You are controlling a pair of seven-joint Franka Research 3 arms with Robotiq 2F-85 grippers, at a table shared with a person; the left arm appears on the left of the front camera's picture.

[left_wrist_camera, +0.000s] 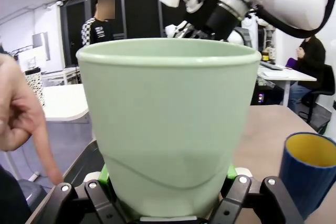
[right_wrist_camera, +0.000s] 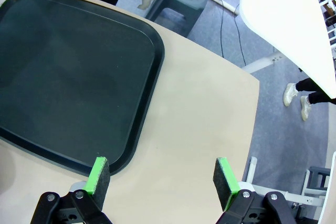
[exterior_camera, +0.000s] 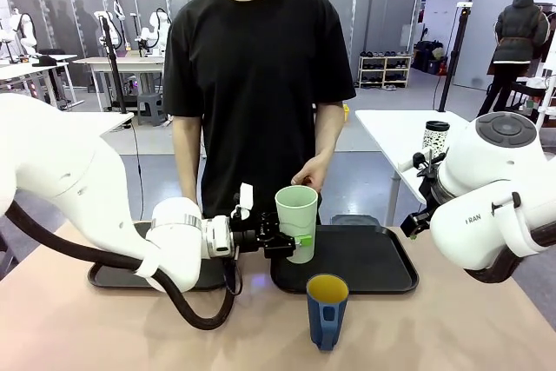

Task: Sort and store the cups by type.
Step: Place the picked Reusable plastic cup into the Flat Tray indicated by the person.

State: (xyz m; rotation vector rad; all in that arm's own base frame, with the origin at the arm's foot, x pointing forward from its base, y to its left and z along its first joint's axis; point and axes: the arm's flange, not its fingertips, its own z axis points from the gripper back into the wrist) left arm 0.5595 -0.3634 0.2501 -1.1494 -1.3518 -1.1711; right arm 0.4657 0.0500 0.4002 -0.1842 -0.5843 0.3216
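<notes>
Left arm (exterior_camera: 78, 188) comes in low from left. Left hand (exterior_camera: 294, 241) squeezes low part of tumbler (exterior_camera: 297, 210): tall, pale mint-green, upright, at left end of right black tray (exterior_camera: 373, 267). Mug (exterior_camera: 327, 312), dark blue, yellow inside, stands on worktop (exterior_camera: 452, 327), near side of tray. Right hand (right_wrist_camera: 163, 179) wide open, holds nothing, above worktop by tray corner.

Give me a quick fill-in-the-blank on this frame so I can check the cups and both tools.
1. The left tool is shut on the tumbler, whose colour is pale mint-___.
2. The blue mug is ___ inside.
3. The right tool, above the table beside a black tray, is ___.
Missing words: green; yellow; open.
</notes>
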